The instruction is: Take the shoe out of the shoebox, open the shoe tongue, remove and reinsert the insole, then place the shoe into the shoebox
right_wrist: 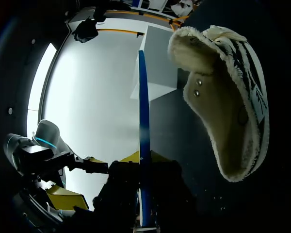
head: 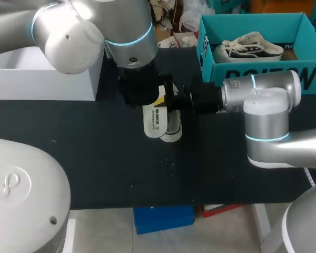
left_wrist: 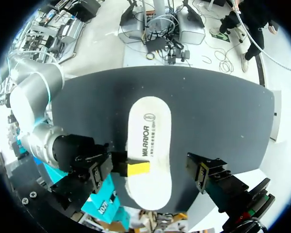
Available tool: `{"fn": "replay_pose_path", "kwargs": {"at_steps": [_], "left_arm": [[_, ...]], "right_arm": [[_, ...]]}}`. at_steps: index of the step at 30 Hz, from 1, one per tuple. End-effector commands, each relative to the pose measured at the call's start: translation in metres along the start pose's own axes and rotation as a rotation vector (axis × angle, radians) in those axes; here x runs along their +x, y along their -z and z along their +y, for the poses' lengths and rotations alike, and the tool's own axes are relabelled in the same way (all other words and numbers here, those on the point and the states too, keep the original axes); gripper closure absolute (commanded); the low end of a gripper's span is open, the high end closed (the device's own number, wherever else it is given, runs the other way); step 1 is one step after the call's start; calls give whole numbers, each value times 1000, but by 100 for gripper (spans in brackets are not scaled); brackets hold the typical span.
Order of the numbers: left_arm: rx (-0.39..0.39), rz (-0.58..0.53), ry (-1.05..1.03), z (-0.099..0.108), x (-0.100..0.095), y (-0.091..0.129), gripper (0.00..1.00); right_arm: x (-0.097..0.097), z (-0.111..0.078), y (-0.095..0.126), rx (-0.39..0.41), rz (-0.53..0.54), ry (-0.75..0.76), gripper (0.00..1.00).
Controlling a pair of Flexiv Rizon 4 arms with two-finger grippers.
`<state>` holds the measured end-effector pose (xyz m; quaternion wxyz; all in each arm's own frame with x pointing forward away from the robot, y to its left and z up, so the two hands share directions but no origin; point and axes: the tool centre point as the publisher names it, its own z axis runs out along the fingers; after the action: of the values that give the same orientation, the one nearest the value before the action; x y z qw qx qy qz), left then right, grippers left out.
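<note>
A white insole (head: 154, 121) hangs over the middle of the black table, and my right gripper (head: 171, 100) is shut on its edge. In the left wrist view one yellow fingertip (left_wrist: 138, 168) of that gripper presses on the insole (left_wrist: 148, 131). The right wrist view shows the insole (right_wrist: 143, 136) edge-on as a thin blue strip running out of my right gripper (right_wrist: 144, 199). My left gripper (head: 147, 92) is open just above the insole, with its fingers (left_wrist: 203, 172) wide on either side and not touching it. The fleece-lined shoe (head: 173, 133) (right_wrist: 228, 97) lies on the table under the insole.
A teal shoebox (head: 253, 71) at the back right holds a second striped shoe (head: 247, 47). A white lid or box (head: 42, 79) stands at the back left. The black table (head: 95, 158) stretches forward to its front edge.
</note>
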<state>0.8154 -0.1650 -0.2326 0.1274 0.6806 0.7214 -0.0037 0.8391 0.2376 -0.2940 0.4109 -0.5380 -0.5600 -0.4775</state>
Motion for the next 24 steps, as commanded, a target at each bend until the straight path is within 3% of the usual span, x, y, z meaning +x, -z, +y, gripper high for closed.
{"fn": "replay_pose_path", "kwargs": {"at_steps": [1,24], "left_arm": [[-3,-3,6,15,4,0,0],[-31,13,52,112,14,-17,0]], "right_arm": [[0,-1,-1,-4,-1,0,100],[0,-1,-1,-4,-1,0,100]]}}
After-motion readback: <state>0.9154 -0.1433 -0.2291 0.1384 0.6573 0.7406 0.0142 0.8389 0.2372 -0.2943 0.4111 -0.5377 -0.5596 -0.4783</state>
